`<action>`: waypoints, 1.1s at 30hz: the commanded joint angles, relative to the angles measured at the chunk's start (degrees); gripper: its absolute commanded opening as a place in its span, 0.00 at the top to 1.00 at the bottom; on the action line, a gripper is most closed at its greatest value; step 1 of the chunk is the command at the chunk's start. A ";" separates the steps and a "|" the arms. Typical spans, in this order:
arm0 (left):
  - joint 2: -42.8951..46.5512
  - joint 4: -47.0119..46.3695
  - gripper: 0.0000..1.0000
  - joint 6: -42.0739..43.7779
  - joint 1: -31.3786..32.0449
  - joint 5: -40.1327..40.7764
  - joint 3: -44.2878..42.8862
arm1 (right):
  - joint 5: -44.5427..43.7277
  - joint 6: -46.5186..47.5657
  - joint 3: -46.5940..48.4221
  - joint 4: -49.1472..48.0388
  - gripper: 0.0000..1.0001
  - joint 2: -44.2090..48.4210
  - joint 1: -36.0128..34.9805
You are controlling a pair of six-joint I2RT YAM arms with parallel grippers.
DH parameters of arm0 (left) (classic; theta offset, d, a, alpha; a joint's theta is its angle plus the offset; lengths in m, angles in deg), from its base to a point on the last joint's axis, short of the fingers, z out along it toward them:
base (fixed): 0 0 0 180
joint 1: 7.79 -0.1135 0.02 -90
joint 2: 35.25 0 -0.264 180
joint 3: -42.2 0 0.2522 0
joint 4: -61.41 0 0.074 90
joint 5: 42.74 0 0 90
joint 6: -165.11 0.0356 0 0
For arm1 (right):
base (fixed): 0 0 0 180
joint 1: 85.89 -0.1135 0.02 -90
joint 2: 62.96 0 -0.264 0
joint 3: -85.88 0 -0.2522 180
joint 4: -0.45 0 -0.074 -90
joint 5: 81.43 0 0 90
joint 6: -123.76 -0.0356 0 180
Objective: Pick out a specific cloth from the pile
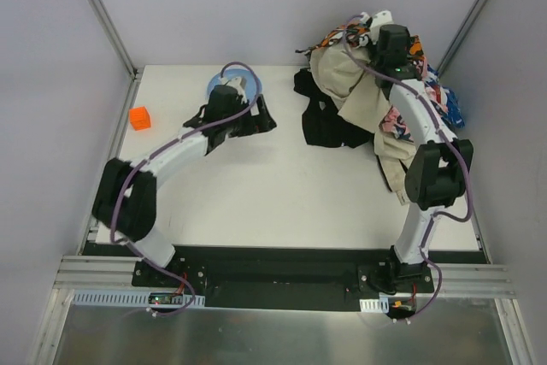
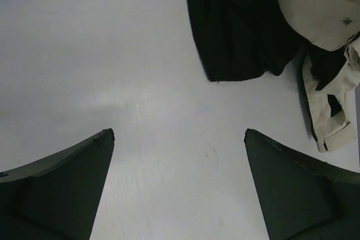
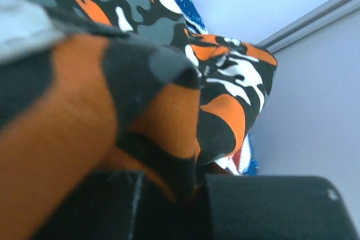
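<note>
The black cloth (image 1: 329, 123) lies flat on the table, its right part under the pile (image 1: 376, 96) of beige, patterned orange-black-white, blue-white and pink-white fabrics. It also shows in the left wrist view (image 2: 242, 32), ahead of my left gripper (image 2: 179, 139). That gripper (image 1: 256, 119) is open and empty over bare table, a short way left of the black cloth. My right gripper (image 1: 395, 44) is on top of the pile at the back. It is shut on the orange-black-white patterned cloth (image 3: 140, 82), which is pinched between its fingers (image 3: 197, 186).
A blue plate (image 1: 215, 85) sits at the back under the left wrist. An orange cube (image 1: 140, 117) stands at the left edge. The beige cloth (image 1: 350, 83) drapes down the pile's front and shows in the left wrist view (image 2: 315, 4). Walls close in at the back and the sides.
</note>
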 commanded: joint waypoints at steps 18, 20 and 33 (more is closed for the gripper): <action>-61.44 -6.91 0.01 -15.73 9.74 -12.96 -62.26 | 11.65 -33.43 22.88 26.04 0.99 -22.27 18.80; -63.64 -7.00 0.01 -16.70 10.10 -11.21 -64.11 | 12.09 -32.90 20.77 24.46 0.99 -21.31 18.80; -71.74 -18.77 0.55 -27.25 12.56 -12.08 -69.24 | 13.33 -34.13 16.01 21.11 0.99 -18.23 19.50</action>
